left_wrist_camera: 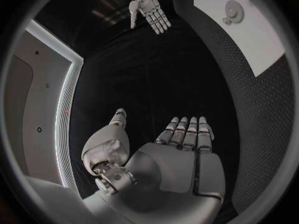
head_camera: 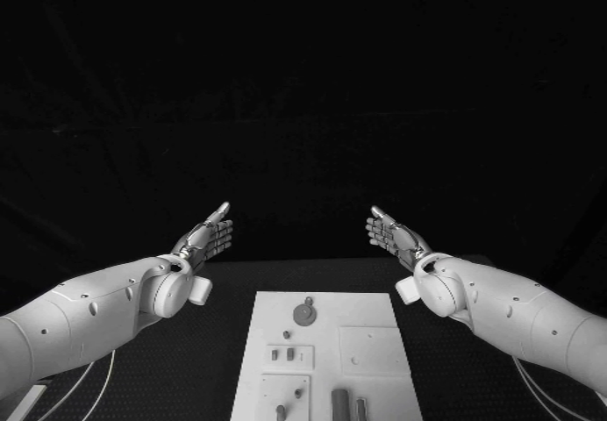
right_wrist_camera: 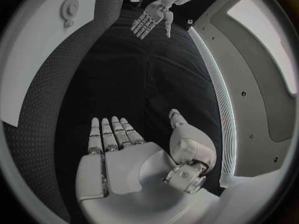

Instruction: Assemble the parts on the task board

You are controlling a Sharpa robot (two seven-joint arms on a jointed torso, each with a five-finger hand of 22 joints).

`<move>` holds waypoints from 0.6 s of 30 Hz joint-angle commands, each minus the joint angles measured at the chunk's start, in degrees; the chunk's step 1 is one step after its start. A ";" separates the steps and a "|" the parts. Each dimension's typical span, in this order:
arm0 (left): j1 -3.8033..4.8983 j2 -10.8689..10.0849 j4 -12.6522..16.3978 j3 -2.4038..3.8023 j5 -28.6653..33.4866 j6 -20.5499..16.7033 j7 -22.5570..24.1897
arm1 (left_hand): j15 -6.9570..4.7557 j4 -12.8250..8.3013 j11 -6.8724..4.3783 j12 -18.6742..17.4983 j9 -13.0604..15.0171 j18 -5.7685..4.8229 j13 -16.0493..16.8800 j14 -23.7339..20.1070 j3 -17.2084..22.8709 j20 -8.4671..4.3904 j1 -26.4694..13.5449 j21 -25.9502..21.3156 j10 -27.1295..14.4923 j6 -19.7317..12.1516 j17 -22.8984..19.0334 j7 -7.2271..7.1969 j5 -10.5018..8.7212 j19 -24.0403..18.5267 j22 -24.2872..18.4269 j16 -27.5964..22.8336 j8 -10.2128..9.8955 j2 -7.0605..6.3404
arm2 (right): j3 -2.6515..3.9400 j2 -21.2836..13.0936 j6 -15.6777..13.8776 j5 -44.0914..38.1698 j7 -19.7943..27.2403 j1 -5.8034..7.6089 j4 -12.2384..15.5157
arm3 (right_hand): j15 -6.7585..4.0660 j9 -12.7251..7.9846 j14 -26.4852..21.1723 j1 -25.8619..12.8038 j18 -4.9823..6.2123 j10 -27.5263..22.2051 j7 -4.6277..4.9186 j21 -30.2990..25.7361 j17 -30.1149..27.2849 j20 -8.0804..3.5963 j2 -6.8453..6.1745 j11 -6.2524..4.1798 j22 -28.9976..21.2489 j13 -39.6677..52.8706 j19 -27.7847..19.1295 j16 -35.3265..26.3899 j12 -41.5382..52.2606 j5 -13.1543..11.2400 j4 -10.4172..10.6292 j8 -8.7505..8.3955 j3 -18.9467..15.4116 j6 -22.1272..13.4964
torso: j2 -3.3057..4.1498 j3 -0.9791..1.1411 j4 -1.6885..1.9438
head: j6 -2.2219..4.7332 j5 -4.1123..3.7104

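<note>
The white task board (head_camera: 367, 309) lies in the middle of the table, close to me. Small grey parts rest on it: a round piece with a tab (head_camera: 303, 311), two short pegs (head_camera: 282, 355), and longer pins (head_camera: 340, 404) near its front end. My left hand (head_camera: 206, 238) hovers above the table beyond the board's far left corner, fingers straight and apart, holding nothing. My right hand (head_camera: 395, 236) mirrors it past the far right corner, also flat and empty. In the left wrist view my left hand (left_wrist_camera: 181, 154) faces the right hand (left_wrist_camera: 148, 7); the board (left_wrist_camera: 249, 30) shows at the side.
The black table (head_camera: 189, 368) surrounds the board. A white cable (head_camera: 89, 381) runs along the table under my left arm. In the right wrist view my right hand (right_wrist_camera: 121, 154) faces the left hand (right_wrist_camera: 149, 17), with the board (right_wrist_camera: 37, 50) alongside.
</note>
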 commanded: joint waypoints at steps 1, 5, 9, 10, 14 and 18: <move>-1.07 -0.49 3.47 0.64 1.14 -5.03 2.56 | -2.87 4.07 -2.38 -1.14 -8.03 -0.44 -2.44 -11.88 -7.17 -1.23 -16.42 -1.10 -14.98 -12.28 -8.43 -2.38 -1.15 -12.31 -12.32 -4.28 -3.80 1.32 | -0.07 -1.08 -4.31 2.33 1.65 -0.44 3.32 | -3.30 -10.03 -11.10 -14.50 -2.33 -15.06 -3.24 -3.77 -6.73 -3.23 0.39 -2.85 -34.08 -4.14 -8.17 -6.80 -3.49 -5.22 4.40 -2.60 -9.96 -12.81 | -2.30 -0.64 -0.31 | -1.59 0.08; -3.09 -1.66 9.13 1.82 2.31 -10.49 4.90 | -2.87 4.07 -2.38 -1.14 -8.03 -0.44 -2.44 -11.88 -7.17 -1.23 -16.42 -1.10 -14.98 -12.28 -8.43 -2.38 -1.15 -12.31 -12.32 -4.28 -3.80 1.32 | -0.26 -3.03 -9.11 4.88 3.12 -1.22 8.99 | -3.30 -10.03 -11.10 -14.50 -2.33 -15.06 -3.24 -3.77 -6.73 -3.23 0.39 -2.85 -34.08 -4.14 -8.17 -6.80 -3.49 -5.22 4.40 -2.60 -9.96 -12.81 | -4.29 -1.18 -0.58 | -3.17 0.17; -5.92 -3.31 17.09 3.48 3.94 -18.15 8.19 | -2.87 4.07 -2.38 -1.14 -8.03 -0.44 -2.44 -11.88 -7.17 -1.23 -16.42 -1.10 -14.98 -12.28 -8.43 -2.38 -1.15 -12.31 -12.32 -4.28 -3.80 1.32 | -0.52 -5.77 -15.83 8.46 5.18 -2.31 16.94 | -3.30 -10.03 -11.10 -14.50 -2.33 -15.06 -3.24 -3.77 -6.73 -3.23 0.39 -2.85 -34.08 -4.14 -8.17 -6.80 -3.49 -5.22 4.40 -2.60 -9.96 -12.81 | -5.43 -1.49 -0.74 | -4.08 0.22; -6.56 -3.68 18.89 3.85 4.31 -19.89 8.93 | -2.87 4.07 -2.38 -1.14 -8.03 -0.44 -2.44 -11.88 -7.17 -1.23 -16.42 -1.10 -14.98 -12.28 -8.43 -2.38 -1.15 -12.31 -12.32 -4.28 -3.80 1.32 | -0.58 -6.39 -17.36 9.27 5.65 -2.56 18.74 | -3.30 -10.03 -11.10 -14.50 -2.33 -15.06 -3.24 -3.77 -6.73 -3.23 0.39 -2.85 -34.08 -4.14 -8.17 -6.80 -3.49 -5.22 4.40 -2.60 -9.96 -12.81 | -5.53 -1.52 -0.75 | -4.16 0.22; -9.05 -5.13 25.90 5.31 5.76 -26.64 11.83 | -2.87 4.07 -2.38 -1.14 -8.03 -0.44 -2.44 -11.88 -7.17 -1.23 -16.42 -1.10 -14.98 -12.28 -8.43 -2.38 -1.15 -12.31 -12.32 -4.28 -3.80 1.32 | -0.84 -9.18 -24.20 12.92 7.74 -3.67 26.82 | -3.30 -10.03 -11.10 -14.50 -2.33 -15.06 -3.24 -3.77 -6.73 -3.23 0.39 -2.85 -34.08 -4.14 -8.17 -6.80 -3.49 -5.22 4.40 -2.60 -9.96 -12.81 | -5.57 -1.53 -0.76 | -4.19 0.23; -10.59 -6.03 30.21 6.21 6.65 -30.80 13.61 | -2.87 4.07 -2.38 -1.14 -8.03 -0.44 -2.44 -11.88 -7.17 -1.23 -16.42 -1.10 -14.98 -12.28 -8.43 -2.38 -1.15 -12.31 -12.32 -4.28 -3.80 1.32 | -1.05 -11.44 -29.75 15.87 9.44 -4.58 33.39 | -3.30 -10.03 -11.10 -14.50 -2.33 -15.06 -3.24 -3.77 -6.73 -3.23 0.39 -2.85 -34.08 -4.14 -8.17 -6.80 -3.49 -5.22 4.40 -2.60 -9.96 -12.81 | -5.57 -1.53 -0.76 | -4.19 0.23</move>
